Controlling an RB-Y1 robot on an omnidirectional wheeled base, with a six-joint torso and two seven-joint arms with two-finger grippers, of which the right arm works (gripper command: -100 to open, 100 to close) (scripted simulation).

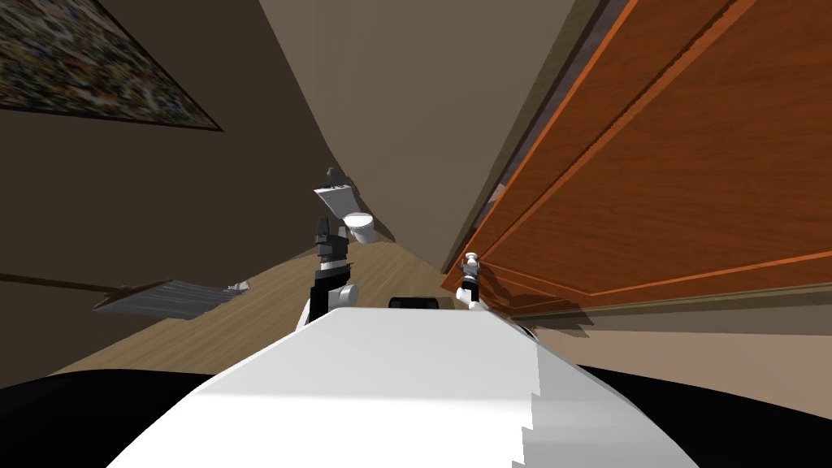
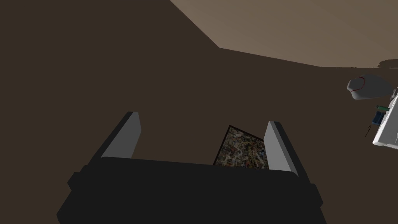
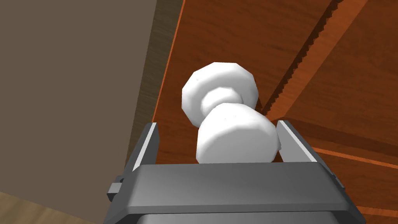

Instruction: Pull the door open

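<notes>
A reddish-brown panelled door (image 1: 666, 171) fills the right side of the head view, its free edge by the beige wall. Its white round knob (image 3: 233, 136) stands out from the door face (image 3: 233, 35). My right gripper (image 3: 219, 128) is open with the knob between its fingers; one finger sits right beside the knob, while the other (image 3: 149, 146) stands clear of it. In the head view that gripper (image 1: 469, 275) is at the knob (image 1: 470, 261). My left gripper (image 2: 204, 118) is raised in front of me, open and holding nothing.
A white toilet (image 1: 358, 227) stands at the far end of the wooden floor (image 1: 268, 301). A grey slatted thing (image 1: 166, 297) juts from the dark wall on the left. A framed picture (image 1: 81, 65) hangs above it. The beige wall (image 1: 422, 122) meets the door's edge.
</notes>
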